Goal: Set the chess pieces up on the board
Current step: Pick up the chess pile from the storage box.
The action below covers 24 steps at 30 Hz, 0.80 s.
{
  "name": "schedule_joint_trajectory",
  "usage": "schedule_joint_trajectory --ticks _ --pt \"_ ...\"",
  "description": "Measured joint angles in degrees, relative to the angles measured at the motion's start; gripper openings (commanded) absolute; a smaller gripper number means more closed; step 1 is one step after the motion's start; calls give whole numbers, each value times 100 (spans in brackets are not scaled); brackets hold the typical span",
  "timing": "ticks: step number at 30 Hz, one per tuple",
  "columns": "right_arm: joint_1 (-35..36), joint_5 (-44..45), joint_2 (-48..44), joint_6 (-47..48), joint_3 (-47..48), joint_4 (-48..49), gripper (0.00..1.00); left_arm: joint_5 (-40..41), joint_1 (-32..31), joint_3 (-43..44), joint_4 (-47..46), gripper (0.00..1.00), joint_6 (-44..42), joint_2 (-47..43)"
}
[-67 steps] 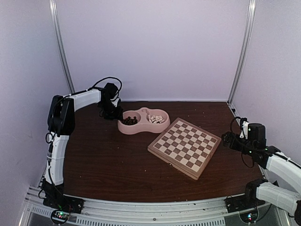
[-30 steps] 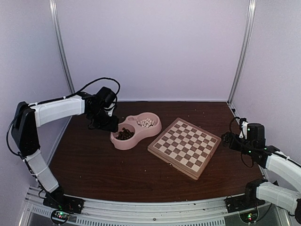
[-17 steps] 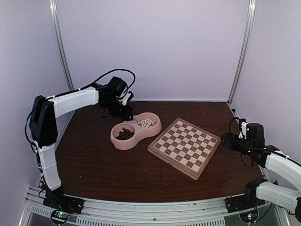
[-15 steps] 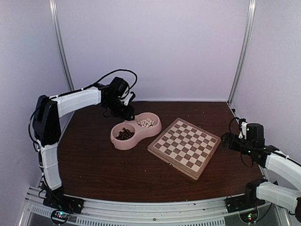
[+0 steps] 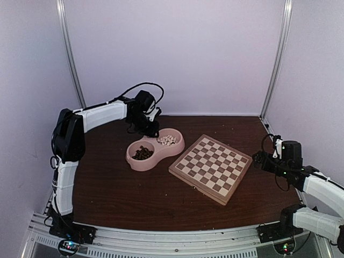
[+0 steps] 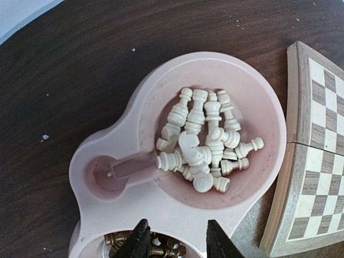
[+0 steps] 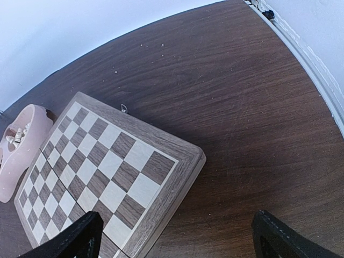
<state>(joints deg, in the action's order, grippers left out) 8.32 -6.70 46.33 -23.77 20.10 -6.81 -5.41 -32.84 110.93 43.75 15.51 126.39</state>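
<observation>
Several cream-white chess pieces (image 6: 204, 142) lie heaped in the right bowl of a pink double-bowl dish (image 6: 145, 204); they also show in the top view (image 5: 167, 140). Dark brown pieces (image 6: 156, 247) fill the other bowl (image 5: 142, 153). The wooden chessboard (image 5: 211, 166) sits right of the dish with no piece on it; it also shows in the left wrist view (image 6: 317, 177) and the right wrist view (image 7: 102, 177). My left gripper (image 6: 176, 244) is open and empty, hovering above the dish between the bowls (image 5: 148, 128). My right gripper (image 7: 177, 236) is wide open and empty, right of the board (image 5: 260, 160).
The dark wooden table (image 5: 123, 188) ends at white walls behind and at both sides. A metal rail (image 5: 161, 236) runs along the near edge. The dish sits close against the board's left corner.
My left arm pulled the dish toward the near left and turned it, then let go and swung up and right over its far end. The right arm has not moved.
</observation>
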Motion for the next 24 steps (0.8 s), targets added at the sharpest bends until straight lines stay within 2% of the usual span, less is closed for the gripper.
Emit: schedule_joint_trajectory --ticks 15,24 --pt "0 2 2 0 -2 0 100 2 -39 619 42 36 -2 761" --pt "0 2 7 0 -2 2 100 -4 -81 833 35 35 -2 922"
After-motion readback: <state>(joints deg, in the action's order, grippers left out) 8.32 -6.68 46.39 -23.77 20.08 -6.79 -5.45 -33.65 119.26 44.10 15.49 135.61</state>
